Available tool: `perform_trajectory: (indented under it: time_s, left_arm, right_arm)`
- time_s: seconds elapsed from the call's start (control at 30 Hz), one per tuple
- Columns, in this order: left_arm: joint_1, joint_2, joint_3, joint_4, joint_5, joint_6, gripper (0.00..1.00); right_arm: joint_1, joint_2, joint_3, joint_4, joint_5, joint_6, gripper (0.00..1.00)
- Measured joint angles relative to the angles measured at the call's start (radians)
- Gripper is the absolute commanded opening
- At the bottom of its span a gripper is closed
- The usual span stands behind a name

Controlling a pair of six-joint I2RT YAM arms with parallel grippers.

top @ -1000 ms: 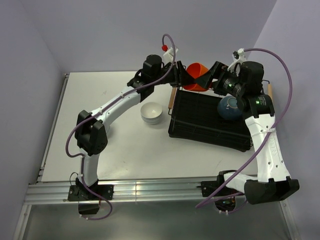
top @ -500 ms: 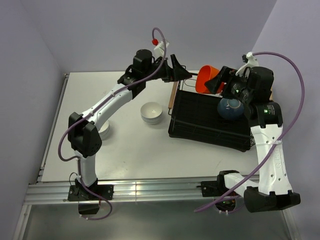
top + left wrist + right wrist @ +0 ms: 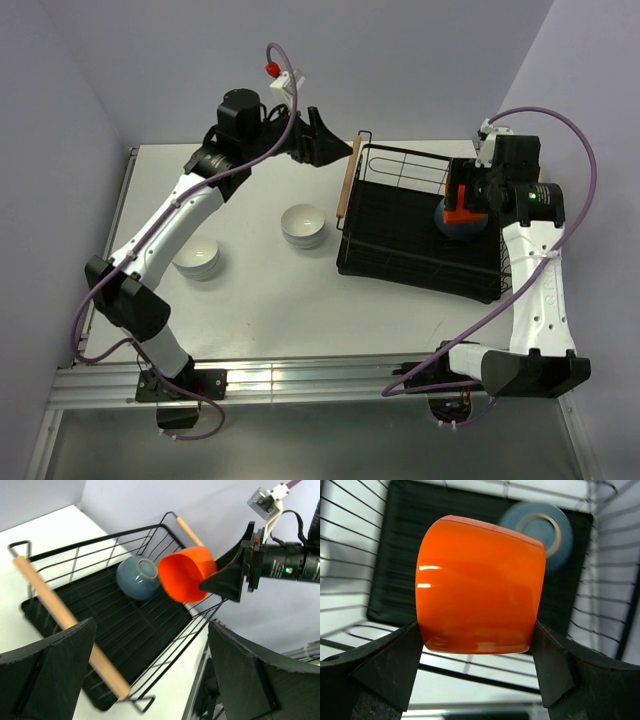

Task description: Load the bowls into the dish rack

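My right gripper [image 3: 463, 203] is shut on the orange bowl [image 3: 480, 587], gripping its sides and holding it on edge above the dish rack [image 3: 400, 268]. The dark blue bowl [image 3: 452, 228] lies in the rack just below it, also seen in the right wrist view as the blue bowl [image 3: 542, 527]. My left gripper [image 3: 330, 143] is open and empty, up in the air left of the rack. Its view shows the rack [image 3: 125, 630], the blue bowl [image 3: 137, 577] and the orange bowl [image 3: 186, 575]. White bowls [image 3: 303, 225] and more white bowls [image 3: 198, 258] sit on the table.
The rack's wooden handle [image 3: 346, 188] faces the white bowls. The rack's tall wire side [image 3: 405, 165] stands at its far end. The table's left edge [image 3: 110, 240] and the front rail [image 3: 300, 380] bound the work area.
My left gripper has opened, let go of the orange bowl and pulled back to the left. My right gripper has carried the bowl to the right, over the blue bowl in the rack.
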Motion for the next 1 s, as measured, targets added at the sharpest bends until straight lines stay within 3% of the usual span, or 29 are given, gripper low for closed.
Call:
perform_trajectory:
  time_s: [0.4,1.0]
  left_arm:
    - [0.069,-0.057,-0.060,-0.194,-0.143,0.042,0.99]
    - [0.188,-0.137,-0.184,-0.233,-0.212,0.033,1.00]
  right_arm:
    - [0.006,0.016,-0.121,-0.103,0.291,-0.156,0.00]
    - [0.063,0.123,-0.349,0.030,0.570,-0.229,0.00]
